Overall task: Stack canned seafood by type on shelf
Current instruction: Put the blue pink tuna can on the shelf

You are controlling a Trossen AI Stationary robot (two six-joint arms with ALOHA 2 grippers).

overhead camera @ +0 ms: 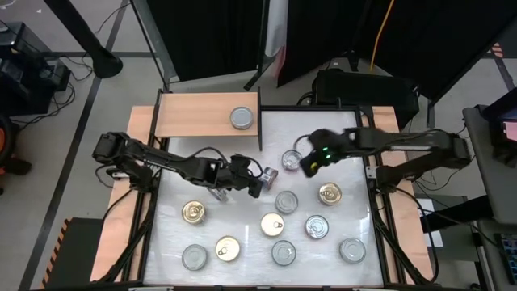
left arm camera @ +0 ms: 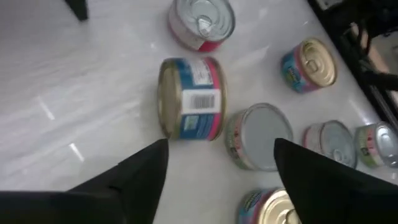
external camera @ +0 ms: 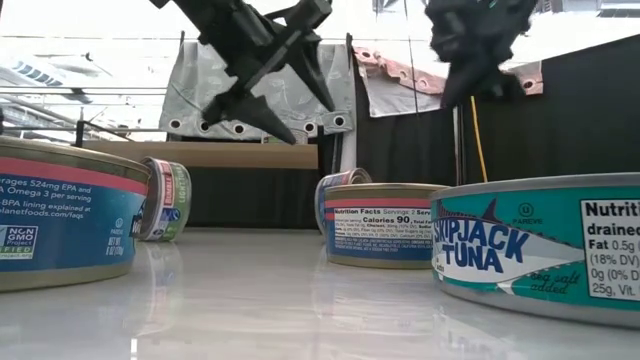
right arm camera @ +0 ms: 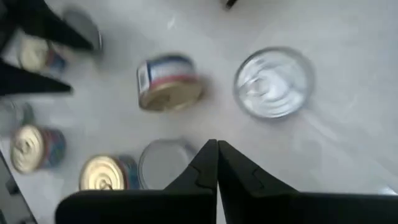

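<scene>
Left gripper [overhead camera: 242, 179], fingers apart, hovers mid-frame over a tipped can [overhead camera: 266, 179]; next it must grasp it for the shelf [overhead camera: 194, 117]. Right gripper [overhead camera: 307, 164] is closed.

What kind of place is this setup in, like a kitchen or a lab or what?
Most likely a robotics lab or test cell, not a kitchen. The white table sits in a metal frame with dark curtains behind it, loose cables run over the bare floor, and only tuna tins lie scattered.

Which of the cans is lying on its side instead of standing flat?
The can with the blue and pink label, just ahead of the open left tool. It lies on its side, barcode showing; another lies tipped under the left arm, and the rest stand flat, lids up.
</scene>
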